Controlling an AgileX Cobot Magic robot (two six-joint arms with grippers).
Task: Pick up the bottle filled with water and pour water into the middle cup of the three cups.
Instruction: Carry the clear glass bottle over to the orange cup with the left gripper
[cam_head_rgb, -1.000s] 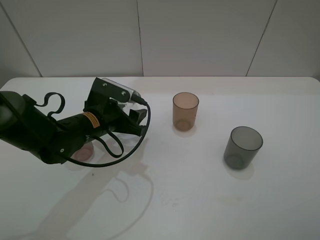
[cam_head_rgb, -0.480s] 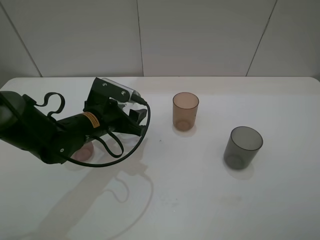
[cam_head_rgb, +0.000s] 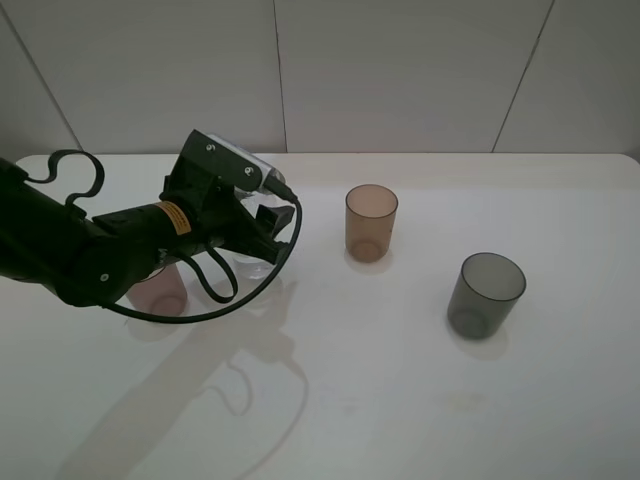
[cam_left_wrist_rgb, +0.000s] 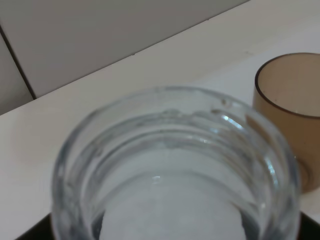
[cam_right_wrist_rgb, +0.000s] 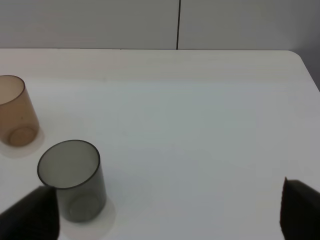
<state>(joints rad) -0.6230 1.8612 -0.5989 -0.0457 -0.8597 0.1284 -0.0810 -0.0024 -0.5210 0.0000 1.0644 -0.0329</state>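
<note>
My left gripper (cam_head_rgb: 257, 232) is shut on the clear bottle (cam_head_rgb: 254, 264), which shows only partly under the black fingers, left of the cups' middle. In the left wrist view the bottle's open threaded mouth (cam_left_wrist_rgb: 175, 165) fills the frame, with water inside. The amber middle cup (cam_head_rgb: 371, 222) stands upright to the right of the bottle, apart from it; it also shows in the left wrist view (cam_left_wrist_rgb: 290, 115). The pinkish cup (cam_head_rgb: 160, 290) is half hidden under my left arm. The dark grey cup (cam_head_rgb: 485, 293) stands at the right. My right gripper (cam_right_wrist_rgb: 165, 217) is open and empty.
The white table (cam_head_rgb: 400, 400) ends at a tiled wall (cam_head_rgb: 400, 70) behind. The left arm's black cable (cam_head_rgb: 215, 300) loops low over the table near the pinkish cup. In the right wrist view the grey cup (cam_right_wrist_rgb: 72, 180) is nearer than the amber cup (cam_right_wrist_rgb: 15, 112).
My left arm has risen a little and swung back with the bottle in its grip, uncovering more of the pinkish cup. The cups have not moved.
</note>
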